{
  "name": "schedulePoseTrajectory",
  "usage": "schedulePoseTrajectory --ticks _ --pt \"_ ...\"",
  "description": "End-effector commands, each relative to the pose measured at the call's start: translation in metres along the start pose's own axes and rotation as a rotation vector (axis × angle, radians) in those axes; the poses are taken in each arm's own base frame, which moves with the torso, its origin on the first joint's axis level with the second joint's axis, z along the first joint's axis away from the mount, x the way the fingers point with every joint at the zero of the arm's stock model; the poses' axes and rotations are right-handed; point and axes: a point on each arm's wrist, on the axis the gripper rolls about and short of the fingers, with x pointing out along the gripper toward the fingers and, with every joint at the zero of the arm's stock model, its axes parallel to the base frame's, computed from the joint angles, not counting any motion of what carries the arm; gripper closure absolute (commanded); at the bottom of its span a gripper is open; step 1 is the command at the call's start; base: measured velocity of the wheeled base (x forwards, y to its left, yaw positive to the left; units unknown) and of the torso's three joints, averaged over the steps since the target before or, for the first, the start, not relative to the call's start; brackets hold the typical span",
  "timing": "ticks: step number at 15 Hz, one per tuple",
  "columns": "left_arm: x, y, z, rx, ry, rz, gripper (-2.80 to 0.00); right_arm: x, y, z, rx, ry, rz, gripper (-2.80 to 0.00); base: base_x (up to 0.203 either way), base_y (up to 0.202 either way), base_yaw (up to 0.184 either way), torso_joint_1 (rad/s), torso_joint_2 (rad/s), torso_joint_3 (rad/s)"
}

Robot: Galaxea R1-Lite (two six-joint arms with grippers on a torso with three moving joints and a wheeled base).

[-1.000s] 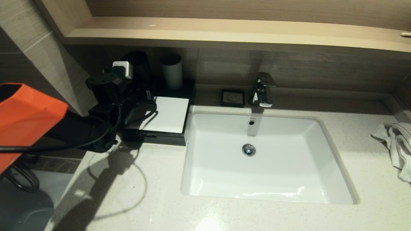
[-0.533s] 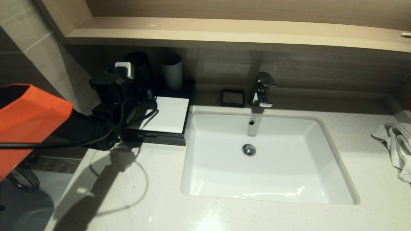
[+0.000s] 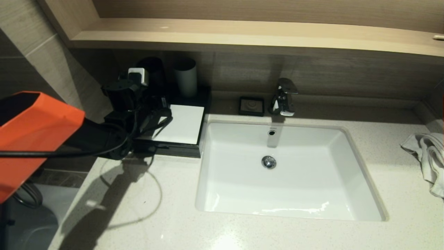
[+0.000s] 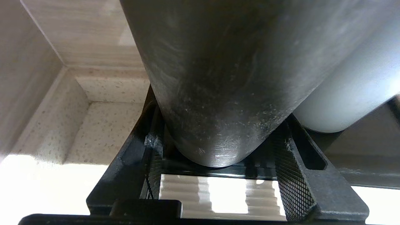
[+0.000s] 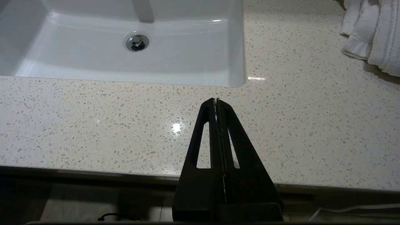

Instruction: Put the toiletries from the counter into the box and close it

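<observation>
No sachets show in any view. The black box (image 3: 173, 150) with its white top panel (image 3: 185, 125) stands on the speckled counter (image 3: 138, 215) left of the sink, and its drawer front looks flush. My left gripper (image 3: 156, 104) is low over the box top at its back left. In the left wrist view the left gripper (image 4: 218, 134) is closed on the dark cup, with one finger on each side of its base. My right gripper (image 5: 216, 100) is shut and empty above the counter's front edge, out of the head view.
A dark cup (image 3: 152, 69) is in my left gripper and a pale cup (image 3: 185, 78) stands on the back of the box. The white sink (image 3: 288, 173), faucet (image 3: 284, 97) and black soap dish (image 3: 251, 106) are to the right. A white towel (image 3: 428, 156) lies at the far right. A wooden shelf runs overhead.
My left arm has moved a little to the right and toward the back wall, carrying the dark cup along in its gripper. The box and pale cup have not moved.
</observation>
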Motion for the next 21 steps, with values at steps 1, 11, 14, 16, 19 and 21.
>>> schedulePoseTrajectory --ticks 1,11,14,16,19,21 --pt "0.002 0.000 0.001 -0.001 -0.010 0.002 0.00 0.000 0.000 0.000 -0.001 0.000 -0.001 0.00 0.000 0.000 0.000 0.000 0.00 0.000" --pt "0.010 -0.001 -0.002 -0.003 -0.021 0.005 0.00 0.000 0.000 0.000 -0.001 0.000 0.001 0.00 0.000 0.000 0.000 0.000 0.00 0.000" --pt "0.012 0.003 -0.001 -0.001 -0.019 0.014 0.00 0.000 0.000 0.000 -0.001 0.000 -0.001 0.00 0.000 0.000 0.000 0.000 0.00 0.000" --pt "0.012 0.003 -0.001 0.000 -0.018 0.014 0.00 0.000 0.000 0.000 -0.001 0.000 0.000 0.00 0.000 0.000 0.000 0.000 0.00 0.000" --pt "0.012 0.003 -0.002 0.001 -0.010 0.014 0.00 0.000 0.000 0.000 -0.001 0.000 0.001 0.00 0.000 0.000 0.000 0.000 0.00 0.000" --pt "0.013 0.003 -0.002 0.001 -0.009 0.013 0.00 0.000 0.000 0.000 -0.001 0.000 0.001 0.00 0.000 0.000 0.000 0.000 0.00 0.000"
